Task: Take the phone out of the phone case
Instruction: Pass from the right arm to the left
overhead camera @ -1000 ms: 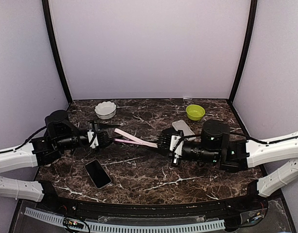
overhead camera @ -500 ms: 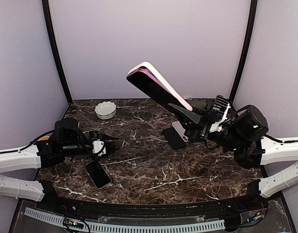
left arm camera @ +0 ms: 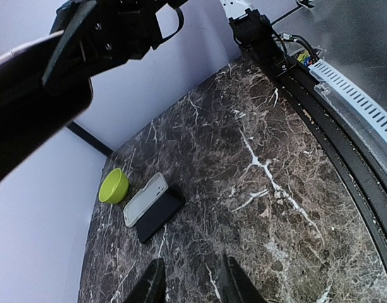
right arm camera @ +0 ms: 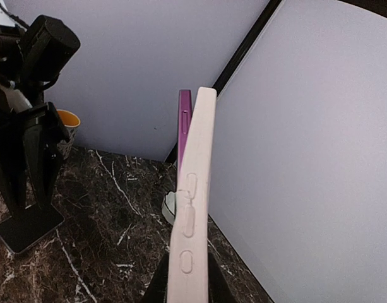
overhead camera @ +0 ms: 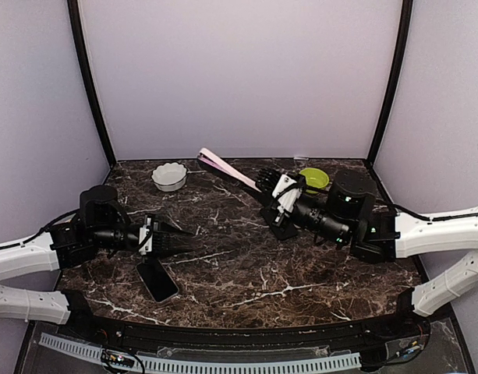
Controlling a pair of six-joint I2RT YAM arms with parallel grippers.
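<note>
My right gripper (overhead camera: 262, 185) is shut on the lower end of a cream-pink phone case (overhead camera: 223, 166) and holds it tilted up in the air over the back of the table. In the right wrist view the case (right arm camera: 192, 208) stands edge-on between my fingers, with the purple phone (right arm camera: 184, 113) peeling away from it at the top end. My left gripper (overhead camera: 188, 231) hovers low over the left of the marble table (overhead camera: 246, 265). It is apart from the case, and its fingers (left arm camera: 154, 287) are spread with nothing between them.
A black phone (overhead camera: 157, 279) lies on the table at the near left. A white bowl (overhead camera: 169, 176) sits at the back left and a green bowl (overhead camera: 313, 180) at the back right. Near the green bowl (left arm camera: 113, 185) lie a white case (left arm camera: 144, 199) and a dark phone (left arm camera: 160, 214).
The cased phone was stretched low between both grippers. The right arm then swung it high and now holds it lower, toward the back. The left gripper has let go and narrowed a little.
</note>
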